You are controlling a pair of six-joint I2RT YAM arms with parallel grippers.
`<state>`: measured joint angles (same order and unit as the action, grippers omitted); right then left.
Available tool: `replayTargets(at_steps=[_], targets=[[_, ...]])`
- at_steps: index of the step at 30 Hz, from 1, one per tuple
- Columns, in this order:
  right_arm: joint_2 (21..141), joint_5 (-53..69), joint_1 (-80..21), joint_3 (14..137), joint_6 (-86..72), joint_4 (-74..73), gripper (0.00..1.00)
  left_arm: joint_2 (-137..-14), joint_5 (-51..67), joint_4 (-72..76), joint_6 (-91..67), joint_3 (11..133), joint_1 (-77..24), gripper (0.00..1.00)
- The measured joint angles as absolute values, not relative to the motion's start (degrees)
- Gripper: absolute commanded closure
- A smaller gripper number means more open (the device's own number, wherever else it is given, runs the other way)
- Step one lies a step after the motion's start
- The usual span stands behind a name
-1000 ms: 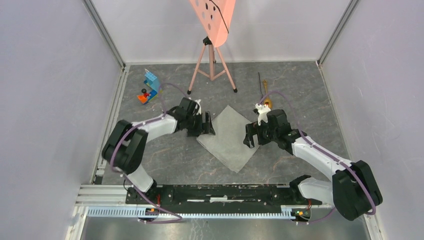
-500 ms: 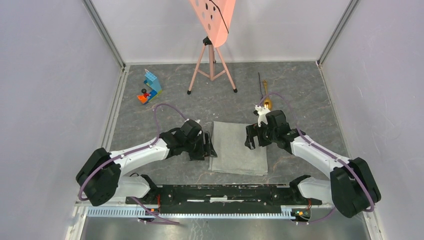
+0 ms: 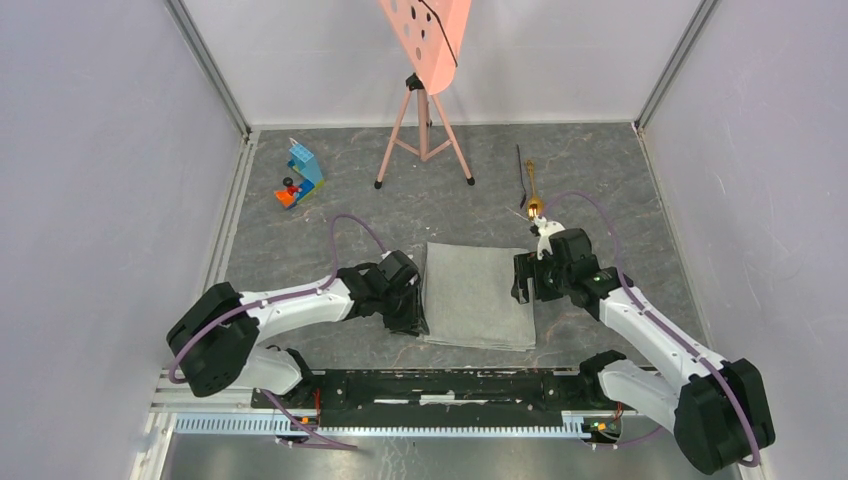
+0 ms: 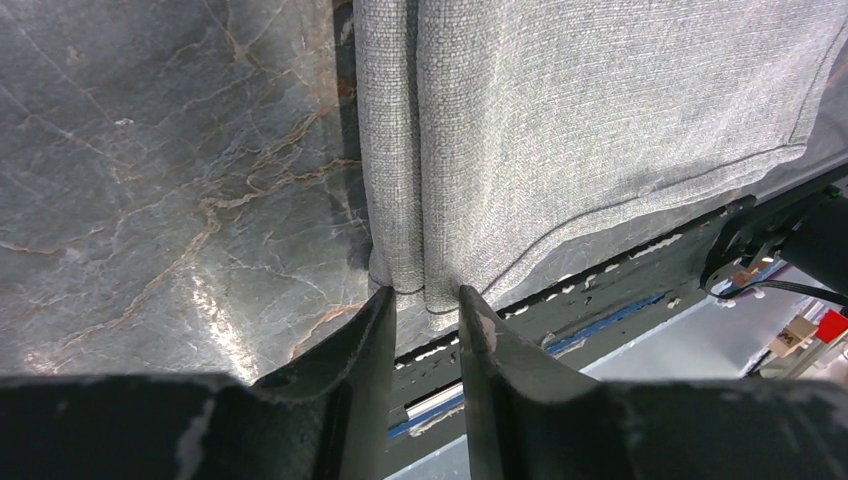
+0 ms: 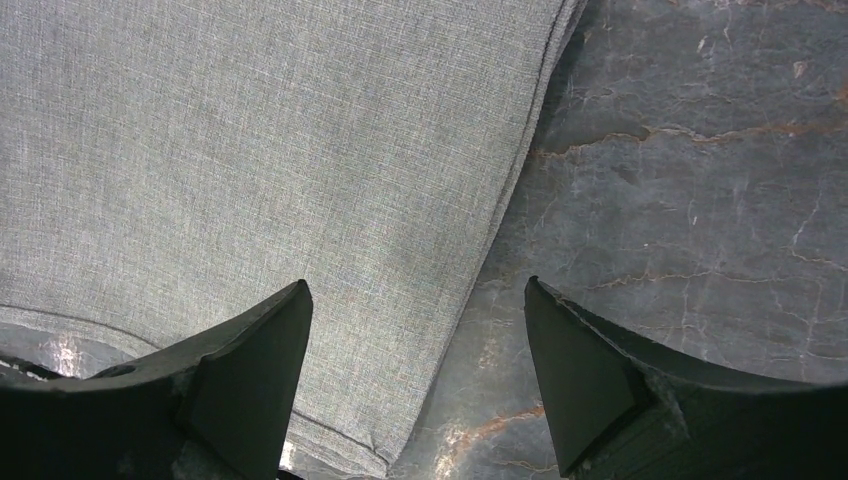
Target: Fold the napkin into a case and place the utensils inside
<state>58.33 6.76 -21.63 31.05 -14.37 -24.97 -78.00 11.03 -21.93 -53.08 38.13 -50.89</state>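
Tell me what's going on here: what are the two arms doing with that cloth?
Both arms are working on the napkin, which lies flat on the table folded into a rectangle. The left gripper is at its left edge near the front corner, its fingers narrowed around a raised ridge of cloth. Whether they grip it firmly is unclear. The right gripper is wide open over the right edge, one finger above cloth and one above table. The gold spoon and black utensil lie untouched farther back.

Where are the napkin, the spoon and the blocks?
napkin [image 3: 478, 295]: top view, middle of the cloth.
spoon [image 3: 535, 207]: top view, bowl.
blocks [image 3: 303, 168]: top view, blue block.
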Motion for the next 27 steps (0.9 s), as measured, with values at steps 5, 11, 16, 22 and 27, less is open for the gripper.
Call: replayTargets(at_steps=[5, 11, 16, 22, 27], targets=[[57.74, 6.35, -21.63, 30.79, -14.7, -25.15, 0.18, -78.48, 10.96, -21.96, -53.08, 38.13, -51.31, 0.68], [57.58, 6.42, -21.63, 30.17, -14.74, -24.95, 0.18, -79.48, 11.07, -20.84, -53.15, 38.13, -51.96, 0.77], [57.49, 6.42, -21.63, 30.06, -14.74, -24.91, 0.18, -79.79, 11.05, -20.32, -53.34, 38.13, -52.77, 0.85], [57.36, 6.5, -21.63, 28.82, -14.74, -24.36, 0.18, -79.66, 10.96, -20.03, -54.02, 38.13, -53.23, 0.69], [57.34, 6.57, -21.63, 28.34, -14.74, -24.27, 0.18, -78.26, 10.85, -20.47, -54.65, 38.13, -53.41, 0.68]])
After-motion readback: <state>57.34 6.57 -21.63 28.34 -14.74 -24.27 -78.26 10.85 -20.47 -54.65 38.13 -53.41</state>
